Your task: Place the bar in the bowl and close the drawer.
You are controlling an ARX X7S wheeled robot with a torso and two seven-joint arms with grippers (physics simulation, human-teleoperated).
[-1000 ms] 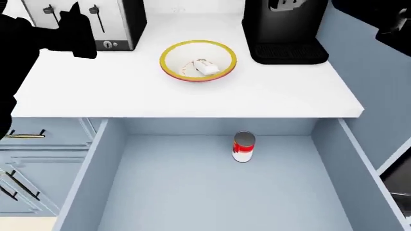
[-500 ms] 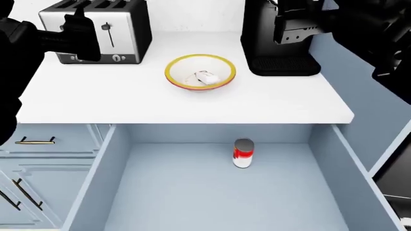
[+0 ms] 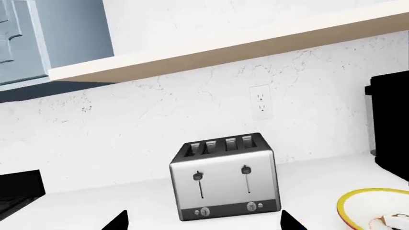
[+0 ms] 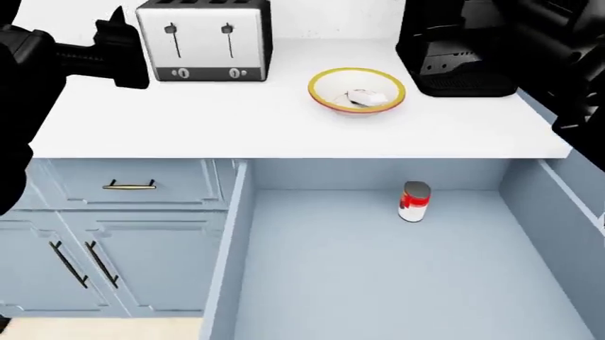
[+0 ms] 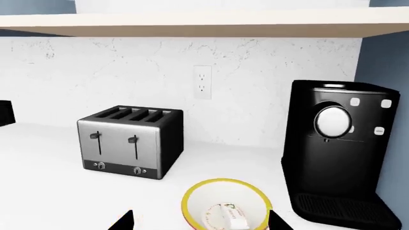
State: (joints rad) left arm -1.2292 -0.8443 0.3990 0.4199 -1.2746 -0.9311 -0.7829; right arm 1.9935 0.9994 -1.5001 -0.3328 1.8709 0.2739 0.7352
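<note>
The bar is lying inside the bowl, white wrapper against the speckled inside. The bowl sits on the white counter, between the toaster and the black coffee machine, nearer the machine. My right wrist camera looks at it from just above: yellow rim close in front, bar resting on the bowl's floor, toaster and coffee machine standing behind it by the wall socket.

The drawer is pulled wide open below the counter edge, pale blue-grey walls and floor in full view from my head camera. A red-and-white can stands upright on the drawer floor near its back wall, apart from both side walls.

My left gripper is held up over the left end of the counter, beside the toaster and touching nothing; from the head it is only a dark shape, and its own camera shows just two finger tips at the frame's edge, well apart with the toaster between them, so I call it spread. My right gripper shows only as two dark tips in its wrist camera, likewise set wide, with the bowl between them and nothing pinched.

To the left of the drawer are closed cupboard fronts with a brass handle.
</note>
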